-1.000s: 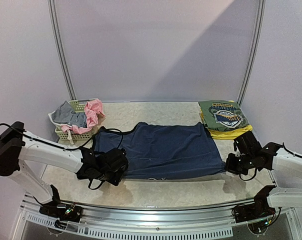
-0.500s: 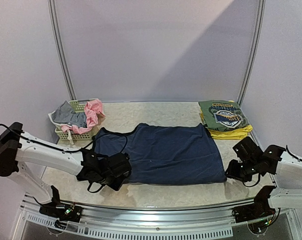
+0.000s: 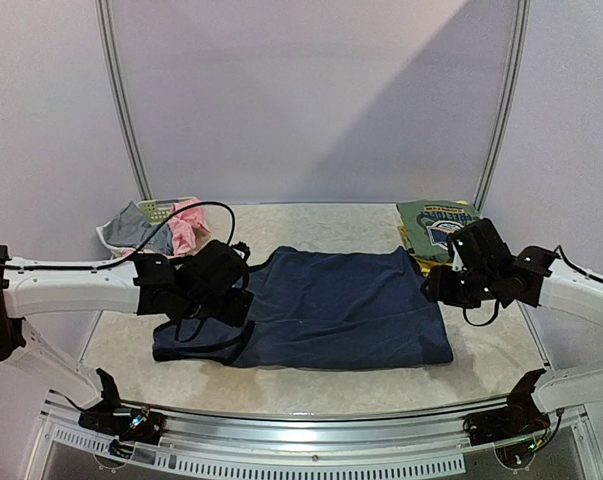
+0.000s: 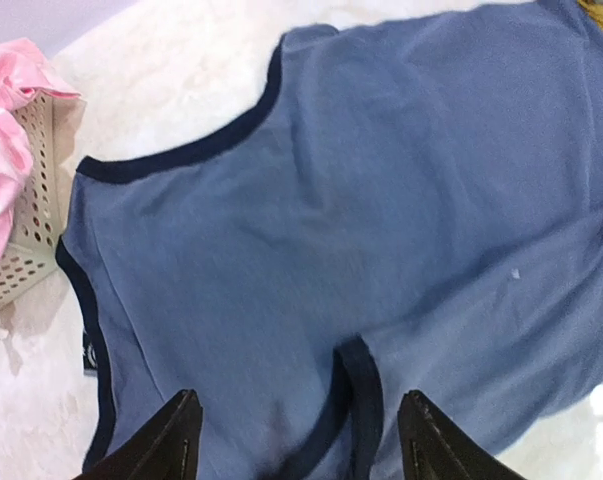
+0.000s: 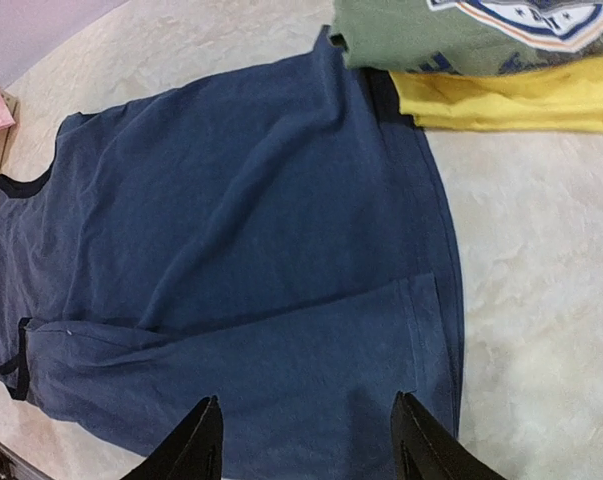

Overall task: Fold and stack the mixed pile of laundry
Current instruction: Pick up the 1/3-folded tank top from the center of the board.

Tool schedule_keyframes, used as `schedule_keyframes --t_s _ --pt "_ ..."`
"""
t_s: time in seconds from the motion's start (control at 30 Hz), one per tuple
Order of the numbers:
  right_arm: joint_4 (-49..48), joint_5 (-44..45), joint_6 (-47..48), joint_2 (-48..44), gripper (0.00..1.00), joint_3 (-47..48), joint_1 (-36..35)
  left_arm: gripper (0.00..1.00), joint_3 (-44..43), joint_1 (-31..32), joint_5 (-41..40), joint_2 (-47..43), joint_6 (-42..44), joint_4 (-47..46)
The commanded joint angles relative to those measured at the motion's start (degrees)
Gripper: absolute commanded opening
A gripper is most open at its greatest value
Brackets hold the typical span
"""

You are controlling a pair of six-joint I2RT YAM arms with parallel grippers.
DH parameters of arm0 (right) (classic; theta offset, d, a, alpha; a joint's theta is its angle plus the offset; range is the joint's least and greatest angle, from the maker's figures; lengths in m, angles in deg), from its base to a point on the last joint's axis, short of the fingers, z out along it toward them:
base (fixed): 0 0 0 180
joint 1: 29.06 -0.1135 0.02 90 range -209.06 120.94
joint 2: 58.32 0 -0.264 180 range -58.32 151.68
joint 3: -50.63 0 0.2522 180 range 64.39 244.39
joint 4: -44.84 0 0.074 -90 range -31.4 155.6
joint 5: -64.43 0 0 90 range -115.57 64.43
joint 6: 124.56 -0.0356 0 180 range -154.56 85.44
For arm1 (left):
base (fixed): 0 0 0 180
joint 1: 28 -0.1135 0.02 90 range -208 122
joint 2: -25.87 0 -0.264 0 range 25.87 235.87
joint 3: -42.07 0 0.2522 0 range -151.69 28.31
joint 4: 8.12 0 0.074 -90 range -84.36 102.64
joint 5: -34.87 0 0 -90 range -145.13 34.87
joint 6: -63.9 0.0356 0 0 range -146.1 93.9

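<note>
Both arms have risen off the navy dress [image 3: 331, 310], doubled on the marbled tabletop [image 3: 311, 225] under lilac walls [image 3: 311, 100]; I read left gripper [image 4: 299, 445] and right gripper [image 5: 309, 448] spread, empty.

The top camera sits high behind the near edge of the table [image 3: 281, 385] and looks forward and down, taking in the whole surface, with the back wall at 12 o'clock. The left wrist camera hangs close over the navy dress [image 4: 361, 220], with the left claw [image 4: 301, 420] at 6 o'clock and the basket [image 4: 36, 190] at 9. The right wrist camera looks down from slightly farther off, with the right claw [image 5: 306, 420] at 6 o'clock and the folded shirts [image 5: 431, 30] at 1. All three views share the dress.
</note>
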State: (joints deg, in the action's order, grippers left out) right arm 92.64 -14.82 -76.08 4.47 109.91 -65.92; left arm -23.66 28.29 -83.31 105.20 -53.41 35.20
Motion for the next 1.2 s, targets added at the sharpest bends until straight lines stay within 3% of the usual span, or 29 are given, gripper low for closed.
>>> schedule_keyframes --t_s 0.0,0.27,0.53,0.8,1.17 --pt "-5.73 0.74 6.47 9.19 0.58 7.09 -0.37 0.67 -5.3 -6.23 5.57 4.93 7.35 -3.99" --pt "-5.54 -1.41 11.72 26.61 0.57 18.3 0.31 0.62 -15.85 -17.24 19.31 14.95 16.28 -3.66" --pt "-7.21 -4.92 13.51 33.34 0.57 22.0 2.65 0.6 -30.16 -27.5 35.78 29.94 25.11 -0.44" --pt "-7.7 -5.88 14.32 36.22 0.57 23.18 3.64 0.55 -47.46 -31.87 44.07 47.32 27.3 4.44" --pt "-8.35 -7.4 14.39 38.0 0.57 23.39 3.68 0.54 -64.34 -33.02 49.59 60.66 30.26 10.67"
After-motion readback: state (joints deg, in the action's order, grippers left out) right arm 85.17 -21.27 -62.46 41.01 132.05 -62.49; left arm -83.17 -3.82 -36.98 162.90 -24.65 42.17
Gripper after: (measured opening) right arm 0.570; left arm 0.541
